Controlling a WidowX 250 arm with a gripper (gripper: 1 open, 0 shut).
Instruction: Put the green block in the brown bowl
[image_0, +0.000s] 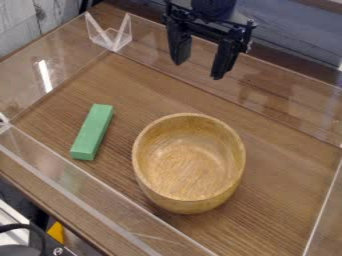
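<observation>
One black two-finger gripper (205, 62), wide open, holding nothing; we're pre-grasp, next reaching for the flat green rectangular block (91, 132).

The worktop (127, 92) is warm brown wood with visible grain running along it. A pale, whitish strip edges it from nine o'clock down toward six o'clock. At eleven o'clock stands a small white, angular wire-like object (111, 32). Dark, cluttered shapes lie beyond the edge at seven o'clock, with a bit of yellow among them. Soft light gives the wood a faint sheen.
</observation>
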